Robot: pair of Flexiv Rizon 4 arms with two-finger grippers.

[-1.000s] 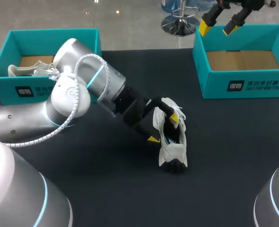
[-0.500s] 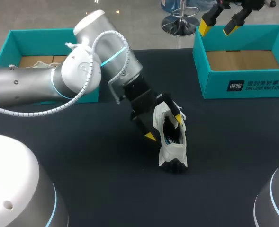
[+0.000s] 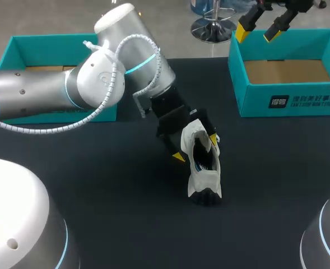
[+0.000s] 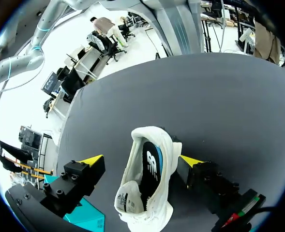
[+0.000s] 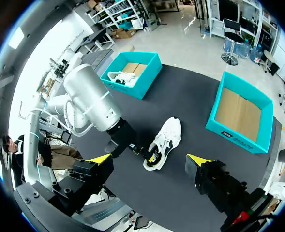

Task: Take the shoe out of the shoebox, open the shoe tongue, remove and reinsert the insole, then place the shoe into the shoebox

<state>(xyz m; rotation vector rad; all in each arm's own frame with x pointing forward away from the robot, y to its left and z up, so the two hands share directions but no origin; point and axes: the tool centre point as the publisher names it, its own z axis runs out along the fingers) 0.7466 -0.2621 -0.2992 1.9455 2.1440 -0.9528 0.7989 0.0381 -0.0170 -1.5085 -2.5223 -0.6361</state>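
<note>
Shoe lies on the tabletop, opening up; left end effector straddles its collar, spread wide and gripping nothing, probably lining up for tongue or insole, while right end effector, open and empty, hangs well beyond the shoe

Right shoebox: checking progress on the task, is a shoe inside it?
No, the right shoebox shows only a bare cardboard floor; the white shoe lies on the table.
</note>
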